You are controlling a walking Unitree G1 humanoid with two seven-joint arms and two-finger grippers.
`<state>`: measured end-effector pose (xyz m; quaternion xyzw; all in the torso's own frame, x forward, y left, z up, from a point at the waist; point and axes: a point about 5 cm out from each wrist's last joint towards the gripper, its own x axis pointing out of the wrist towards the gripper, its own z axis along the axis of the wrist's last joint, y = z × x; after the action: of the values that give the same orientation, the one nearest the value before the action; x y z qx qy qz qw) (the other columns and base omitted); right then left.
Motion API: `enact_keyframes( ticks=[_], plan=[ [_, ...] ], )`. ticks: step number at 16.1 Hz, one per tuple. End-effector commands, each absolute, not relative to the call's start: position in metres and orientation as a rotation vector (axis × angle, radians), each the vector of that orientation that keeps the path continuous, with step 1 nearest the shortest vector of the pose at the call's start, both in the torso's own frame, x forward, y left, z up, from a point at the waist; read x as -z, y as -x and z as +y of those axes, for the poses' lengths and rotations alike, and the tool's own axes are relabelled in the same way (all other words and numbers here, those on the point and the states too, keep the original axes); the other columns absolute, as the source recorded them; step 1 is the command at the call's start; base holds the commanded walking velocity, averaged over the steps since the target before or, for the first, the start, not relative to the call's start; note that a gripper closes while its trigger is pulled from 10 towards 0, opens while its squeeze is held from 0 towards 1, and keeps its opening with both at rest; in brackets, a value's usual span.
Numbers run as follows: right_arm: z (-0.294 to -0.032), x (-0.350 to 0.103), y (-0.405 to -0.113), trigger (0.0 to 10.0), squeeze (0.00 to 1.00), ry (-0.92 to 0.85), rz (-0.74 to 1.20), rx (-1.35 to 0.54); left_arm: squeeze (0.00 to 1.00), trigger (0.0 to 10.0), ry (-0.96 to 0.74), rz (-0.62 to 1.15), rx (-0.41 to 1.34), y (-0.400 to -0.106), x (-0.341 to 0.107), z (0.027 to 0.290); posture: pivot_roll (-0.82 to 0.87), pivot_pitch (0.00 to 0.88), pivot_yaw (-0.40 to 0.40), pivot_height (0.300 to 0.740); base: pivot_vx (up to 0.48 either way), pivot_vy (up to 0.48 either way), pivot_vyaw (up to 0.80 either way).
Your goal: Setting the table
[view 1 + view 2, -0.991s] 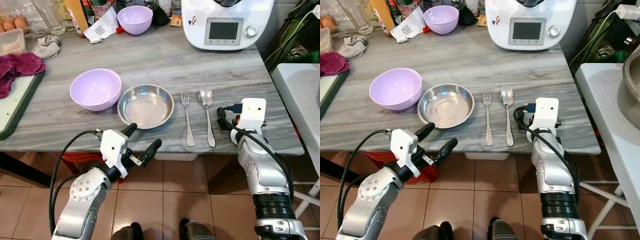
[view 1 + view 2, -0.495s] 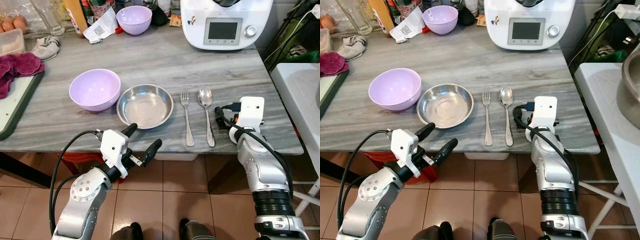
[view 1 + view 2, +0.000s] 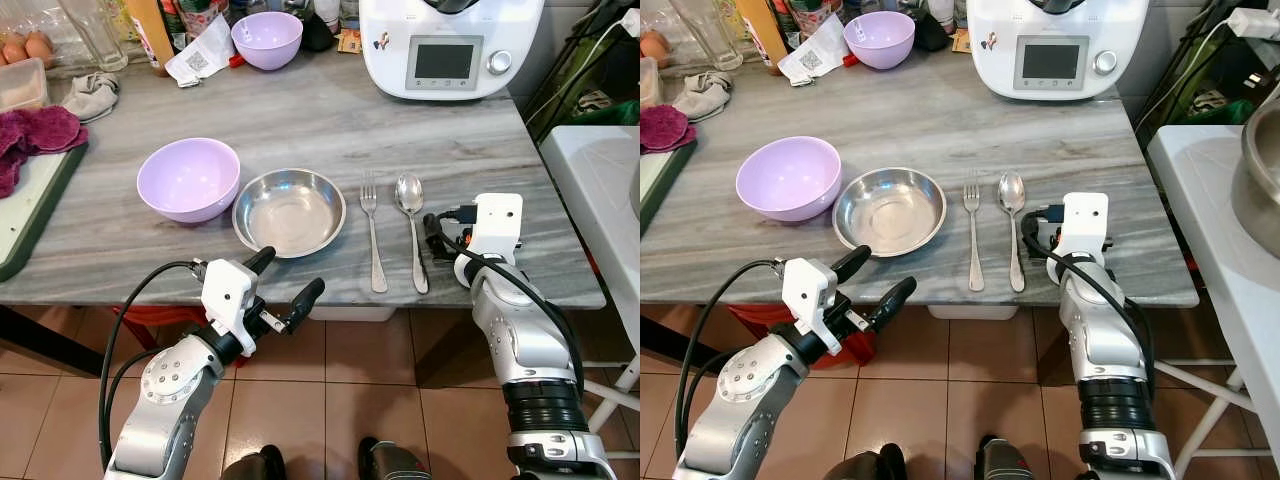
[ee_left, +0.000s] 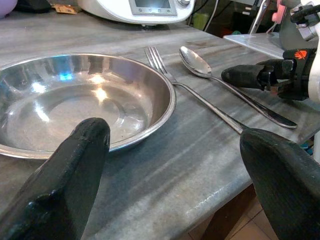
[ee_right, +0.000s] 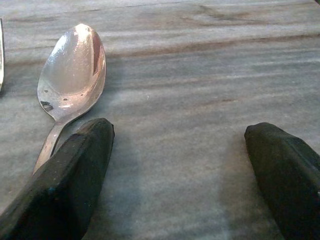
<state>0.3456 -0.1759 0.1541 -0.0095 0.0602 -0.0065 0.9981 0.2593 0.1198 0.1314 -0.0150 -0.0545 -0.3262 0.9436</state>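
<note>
I've got the right claw (image 3: 434, 235) spread wide just right of the spoon (image 3: 411, 222), place setting looks laid; left claw (image 3: 285, 282) also apart, frame bottom.

A white kitchen machine (image 3: 448, 45) with a grey screen and one round knob stands at the far edge of the grey marble table (image 3: 300, 120); beside it at the back are a second lilac bowl (image 3: 266, 39), a crumpled paper with a printed code (image 3: 200, 62), a clear glass jar (image 3: 92, 30) and a grey rag (image 3: 92, 95). At the left end a maroon cloth (image 3: 32, 135) lies on a green-edged board (image 3: 25, 215), near eggs (image 3: 32, 46). The floor below is brown tile (image 3: 370, 380).
</note>
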Motion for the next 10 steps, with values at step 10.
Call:
enact_keyframes(
  ticks=[10],
  plan=[
    [-0.1688,-0.1484,-0.3466,10.0,0.0,0.03,0.145,-0.038,0.0,10.0,0.026,-0.104,0.671,-0.2589,-0.1309,0.1186,-0.15,0.221,0.031,0.74,0.0,0.0,0.0]
  ],
)
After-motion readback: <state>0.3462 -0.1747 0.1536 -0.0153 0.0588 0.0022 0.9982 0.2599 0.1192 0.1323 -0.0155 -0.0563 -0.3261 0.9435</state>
